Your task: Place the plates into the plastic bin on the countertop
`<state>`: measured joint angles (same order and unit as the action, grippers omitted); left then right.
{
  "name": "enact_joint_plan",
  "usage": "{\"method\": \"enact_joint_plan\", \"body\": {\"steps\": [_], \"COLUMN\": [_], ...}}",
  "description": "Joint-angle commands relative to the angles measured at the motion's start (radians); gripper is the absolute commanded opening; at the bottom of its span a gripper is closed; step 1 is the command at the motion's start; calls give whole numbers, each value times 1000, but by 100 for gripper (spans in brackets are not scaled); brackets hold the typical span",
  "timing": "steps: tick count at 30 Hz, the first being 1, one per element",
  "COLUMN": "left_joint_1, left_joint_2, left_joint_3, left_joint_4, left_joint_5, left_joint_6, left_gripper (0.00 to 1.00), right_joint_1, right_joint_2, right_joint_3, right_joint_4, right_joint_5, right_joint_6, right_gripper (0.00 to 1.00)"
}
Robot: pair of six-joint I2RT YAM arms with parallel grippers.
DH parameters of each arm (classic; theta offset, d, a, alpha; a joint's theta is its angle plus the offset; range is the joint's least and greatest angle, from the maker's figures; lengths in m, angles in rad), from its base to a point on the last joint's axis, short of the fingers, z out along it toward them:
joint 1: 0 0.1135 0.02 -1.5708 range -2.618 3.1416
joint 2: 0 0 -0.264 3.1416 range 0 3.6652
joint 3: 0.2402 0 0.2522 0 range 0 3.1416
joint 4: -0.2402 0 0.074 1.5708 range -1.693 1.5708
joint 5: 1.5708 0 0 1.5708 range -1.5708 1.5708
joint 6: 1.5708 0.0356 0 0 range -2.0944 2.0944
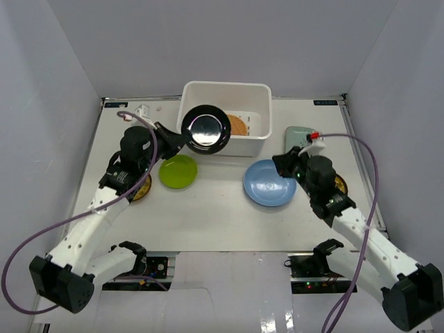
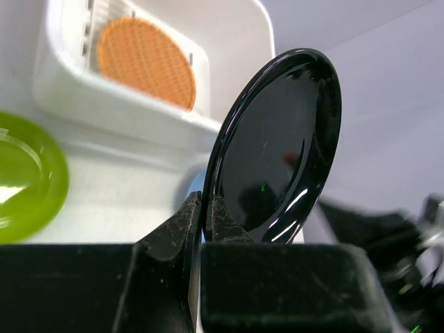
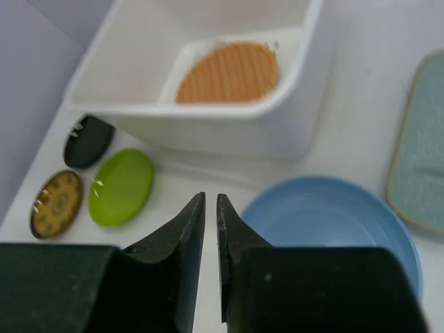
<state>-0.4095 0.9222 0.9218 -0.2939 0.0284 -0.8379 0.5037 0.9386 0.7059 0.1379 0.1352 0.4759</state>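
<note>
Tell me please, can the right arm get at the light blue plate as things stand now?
Probably yes. The right gripper is well above the light blue plate, and nothing lies between them. Its jaws are almost closed, so it would need to open first.

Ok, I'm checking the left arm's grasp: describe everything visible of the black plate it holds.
The black plate is round, glossy and mirror-like, with a shallow raised rim. The left gripper clamps its edge between its jaws, holding it tilted above the near-left wall of the plastic bin. Nothing else touches it.
</note>
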Motion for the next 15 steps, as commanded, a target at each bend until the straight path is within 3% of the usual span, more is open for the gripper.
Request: {"method": "enact_joint_plan", "body": {"steps": [1, 4, 6, 7, 10, 13, 15], "left_joint_1": [0, 0, 3, 5, 11, 15, 20], "left_joint_2": [191, 379, 473, 521, 713, 894, 996], "left_joint_3": [171, 340, 417, 496, 676, 810, 899], "left_joint_4": [114, 134, 142, 139, 104, 35, 22], "left_joint_5": [-4, -13, -48, -57, -96, -136, -157], "left_joint_6": [42, 75, 91, 105, 155, 186, 201], "left_gripper": [0, 0, 0, 0, 0, 0, 0], "right_joint_1": [-7, -7, -7, -5, -5, -5, -7], "right_joint_2": [-169, -333, -401, -446, -478, -478, -472], "right_joint_3": [-234, -397, -474, -491, -531, -559, -560], "right_joint_4": [32, -20, -58, -66, -107, -121, -121], "right_joint_5": [-3, -26, -25, -23, -16, 3, -11], "right_joint_6": [139, 188, 222, 227, 239, 257, 267], "right_gripper": [14, 13, 24, 40, 60, 72, 74]}}
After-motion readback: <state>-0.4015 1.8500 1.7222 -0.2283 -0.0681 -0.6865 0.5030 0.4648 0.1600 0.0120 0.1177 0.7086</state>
